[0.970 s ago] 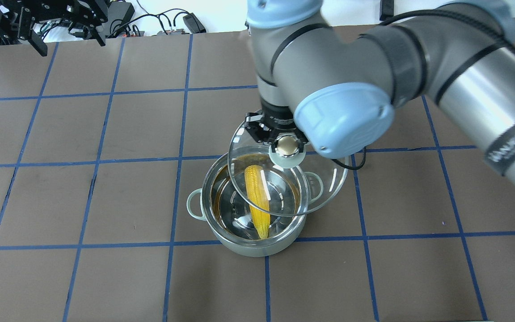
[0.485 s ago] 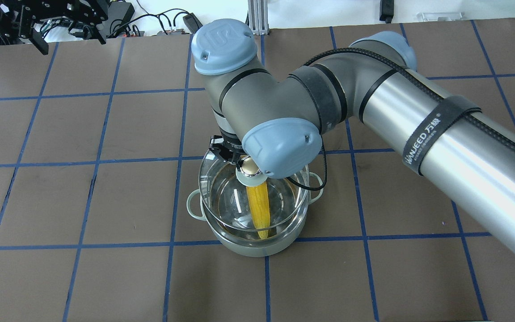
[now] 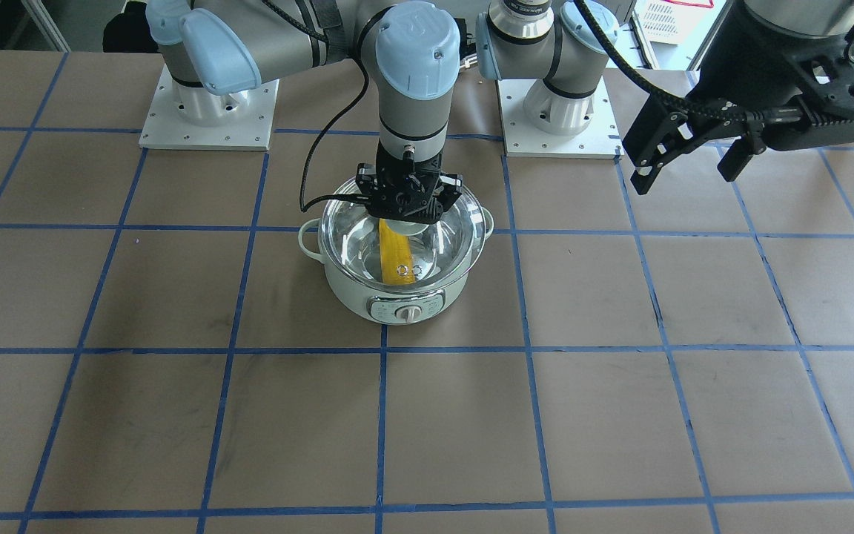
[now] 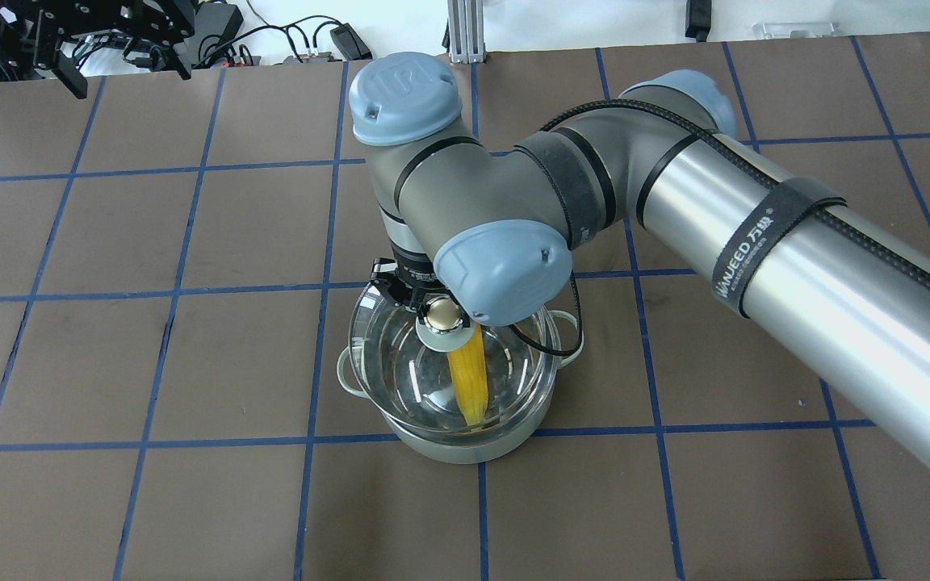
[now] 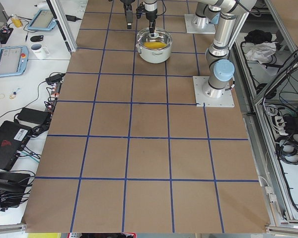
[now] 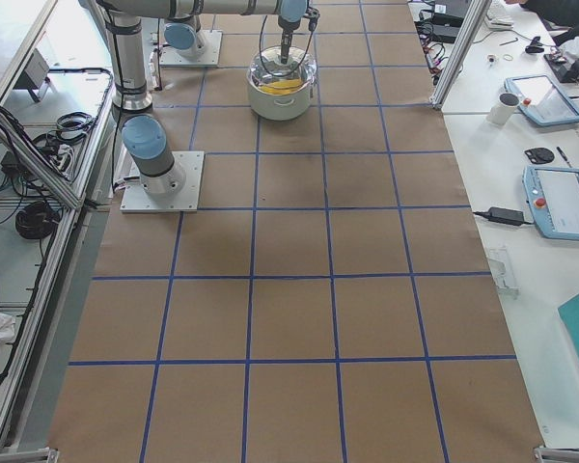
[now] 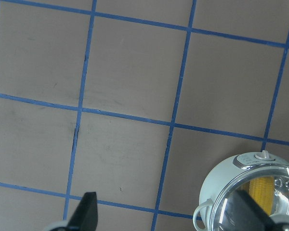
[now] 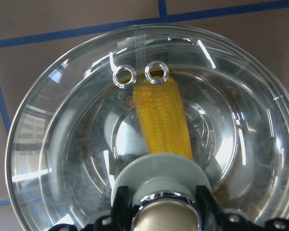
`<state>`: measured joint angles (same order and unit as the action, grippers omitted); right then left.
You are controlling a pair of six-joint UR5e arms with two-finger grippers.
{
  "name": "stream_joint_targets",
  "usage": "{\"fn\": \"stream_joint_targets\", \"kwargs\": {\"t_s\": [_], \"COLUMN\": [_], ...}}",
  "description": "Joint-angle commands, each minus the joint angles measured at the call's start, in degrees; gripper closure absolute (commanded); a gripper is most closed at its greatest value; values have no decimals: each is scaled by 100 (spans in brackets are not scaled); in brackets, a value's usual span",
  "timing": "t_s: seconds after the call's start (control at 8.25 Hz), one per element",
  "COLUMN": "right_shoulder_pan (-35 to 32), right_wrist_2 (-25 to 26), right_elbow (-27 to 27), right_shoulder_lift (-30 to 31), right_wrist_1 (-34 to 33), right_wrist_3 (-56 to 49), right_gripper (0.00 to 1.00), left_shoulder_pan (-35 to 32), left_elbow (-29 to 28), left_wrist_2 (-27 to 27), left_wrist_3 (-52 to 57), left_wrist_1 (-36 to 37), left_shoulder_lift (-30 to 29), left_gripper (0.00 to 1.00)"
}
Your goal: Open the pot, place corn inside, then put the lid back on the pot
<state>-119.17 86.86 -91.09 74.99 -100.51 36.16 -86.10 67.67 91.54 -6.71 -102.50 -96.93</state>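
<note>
The mint-green pot [image 4: 465, 449] stands mid-table, its dial panel [image 3: 405, 311] facing away from the robot. The yellow corn [image 4: 469, 379] lies inside it and shows through the glass. My right gripper [image 4: 441, 316] is shut on the gold knob of the clear glass lid [image 4: 400, 363] and holds it level over the pot's mouth, at or just above the rim. In the right wrist view the lid [image 8: 62, 144] covers the corn [image 8: 164, 120]. My left gripper [image 4: 126, 73] is open and empty, raised at the far left; it also shows in the front view [image 3: 685, 174].
Brown table [image 4: 150, 500] with a blue tape grid. Cables and black gear [image 4: 287, 40] lie beyond the far edge. The right arm's elbow and forearm [image 4: 756, 234] hang over the table's right half. The arm bases [image 3: 208, 115] stand at the robot side.
The right gripper has carried the lid left and down, from tilted beside the pot to level over its mouth. The corn and the left arm have not moved.
</note>
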Motion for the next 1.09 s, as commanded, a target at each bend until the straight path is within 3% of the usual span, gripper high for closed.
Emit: {"fn": "stream_joint_targets", "kwargs": {"t_s": [0.0,0.97], "right_shoulder_pan": [0,8], "right_wrist_2": [-11,42], "right_elbow": [-22,-127], "right_shoulder_lift": [-2,-11], "right_wrist_1": [23,76], "right_wrist_3": [-13,-294], "right_gripper": [100,100], "left_shoulder_pan": [6,6], "left_elbow": [10,71], "left_wrist_2": [-13,-5], "left_wrist_3": [-15,-6], "left_wrist_1": [2,11], "left_shoulder_lift": [-36,-19], "left_gripper": [0,0]}}
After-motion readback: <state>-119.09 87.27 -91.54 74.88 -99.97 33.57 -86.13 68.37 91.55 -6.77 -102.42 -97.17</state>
